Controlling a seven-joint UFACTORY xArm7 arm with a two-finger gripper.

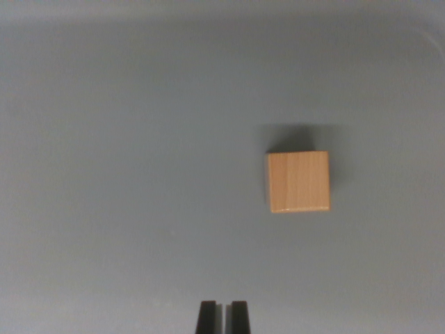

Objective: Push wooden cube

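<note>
A light wooden cube (298, 181) rests on the grey table surface (125, 174), right of the middle of the wrist view, with a soft shadow behind it. My gripper (223, 316) shows only as two dark fingertips at the bottom edge, pressed nearly together with a thin pale slit between them and nothing held. The cube lies above and to the right of the fingertips, well apart from them.
The grey surface fills the whole view. A paler band runs along the top edge (222, 10).
</note>
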